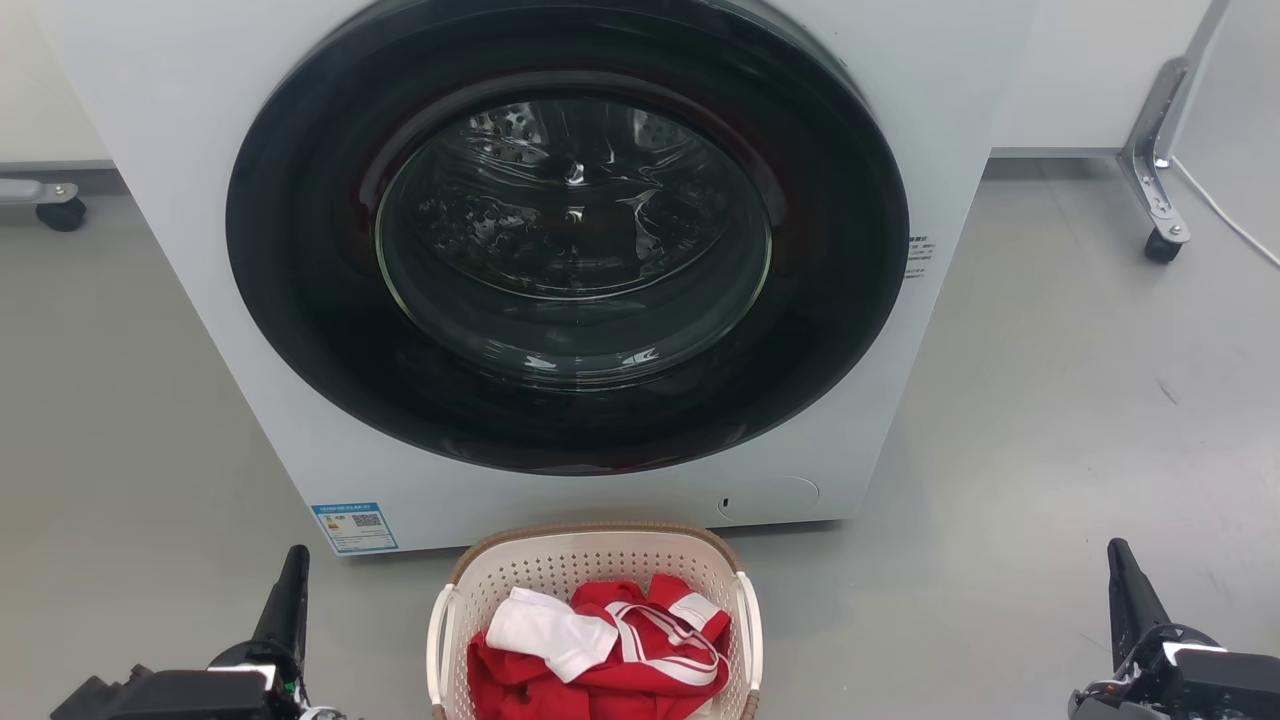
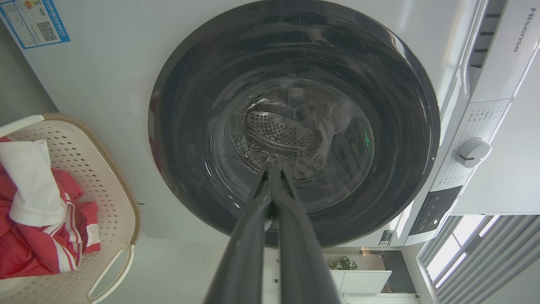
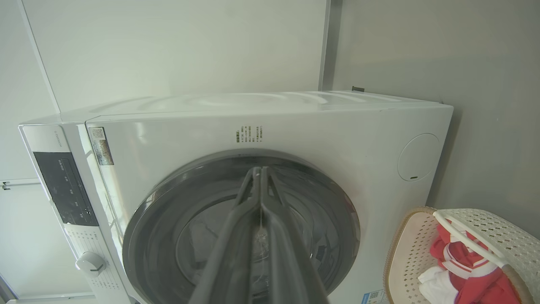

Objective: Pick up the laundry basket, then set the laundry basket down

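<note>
The laundry basket (image 1: 590,565) stands on the floor just in front of the washing machine, cream-white and perforated, with a brown rim and white side handles. Red and white clothes (image 1: 600,640) lie inside it. It also appears at the left edge of the left wrist view as the laundry basket (image 2: 105,177) and at the lower right of the right wrist view as the laundry basket (image 3: 405,253). My left gripper (image 1: 292,565) is to the basket's left, shut and empty, apart from it. My right gripper (image 1: 1118,556) is far to the basket's right, also shut and empty.
A white front-loading washing machine (image 1: 200,250) with a closed dark round door (image 1: 570,230) rises right behind the basket. Grey floor (image 1: 1050,430) spreads to both sides. A wheeled metal leg (image 1: 1160,200) stands at the back right, and a castor (image 1: 62,212) at the back left.
</note>
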Robot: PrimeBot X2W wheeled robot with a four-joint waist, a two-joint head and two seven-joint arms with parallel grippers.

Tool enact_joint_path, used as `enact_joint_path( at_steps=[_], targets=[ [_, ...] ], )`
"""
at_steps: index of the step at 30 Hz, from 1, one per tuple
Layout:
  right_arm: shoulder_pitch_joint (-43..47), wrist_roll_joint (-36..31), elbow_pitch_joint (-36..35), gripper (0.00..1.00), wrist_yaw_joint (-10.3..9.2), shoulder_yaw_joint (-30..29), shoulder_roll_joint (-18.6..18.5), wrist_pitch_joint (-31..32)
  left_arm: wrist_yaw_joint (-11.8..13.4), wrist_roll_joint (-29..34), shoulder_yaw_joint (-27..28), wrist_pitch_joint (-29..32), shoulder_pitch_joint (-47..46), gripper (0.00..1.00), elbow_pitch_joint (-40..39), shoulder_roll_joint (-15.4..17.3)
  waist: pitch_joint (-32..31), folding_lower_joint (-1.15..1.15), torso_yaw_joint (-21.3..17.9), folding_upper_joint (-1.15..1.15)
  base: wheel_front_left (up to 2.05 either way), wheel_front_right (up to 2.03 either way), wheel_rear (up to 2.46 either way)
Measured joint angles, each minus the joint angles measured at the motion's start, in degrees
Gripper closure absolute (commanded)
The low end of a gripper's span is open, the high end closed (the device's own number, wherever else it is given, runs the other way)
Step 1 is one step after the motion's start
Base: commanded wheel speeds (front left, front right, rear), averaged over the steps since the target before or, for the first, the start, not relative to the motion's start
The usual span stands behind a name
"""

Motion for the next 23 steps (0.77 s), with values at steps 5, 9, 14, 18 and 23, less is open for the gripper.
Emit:
enact_joint_path(
  at_steps=[5, 9, 14, 18, 23],
  targets=[
    [0.00, 0.00, 0.00, 1.00, 0.00, 0.00, 0.01, 0.00, 0.00, 0.00, 0.00, 0.00, 0.00, 1.00, 0.00, 0.00, 0.00, 0.00, 0.00, 0.00, 0.00, 0.00, 0.00],
    [0.00, 0.00, 0.00, 1.00, 0.00, 0.00, 0.01, 0.00, 0.00, 0.00, 0.00, 0.00, 0.00, 1.00, 0.00, 0.00, 0.00, 0.00, 0.00, 0.00, 0.00, 0.00, 0.00],
    [0.00, 0.00, 0.00, 1.00, 0.00, 0.00, 0.01, 0.00, 0.00, 0.00, 0.00, 0.00, 0.00, 1.00, 0.00, 0.00, 0.00, 0.00, 0.00, 0.00, 0.00, 0.00, 0.00],
    [0.00, 0.00, 0.00, 1.00, 0.00, 0.00, 0.01, 0.00, 0.00, 0.00, 0.00, 0.00, 0.00, 1.00, 0.00, 0.00, 0.00, 0.00, 0.00, 0.00, 0.00, 0.00, 0.00],
    [0.00, 0.00, -0.01, 1.00, 0.00, 0.00, 0.01, 0.00, 0.00, 0.00, 0.00, 0.00, 0.00, 1.00, 0.00, 0.00, 0.01, 0.00, 0.00, 0.00, 0.00, 0.00, 0.00]
  ],
)
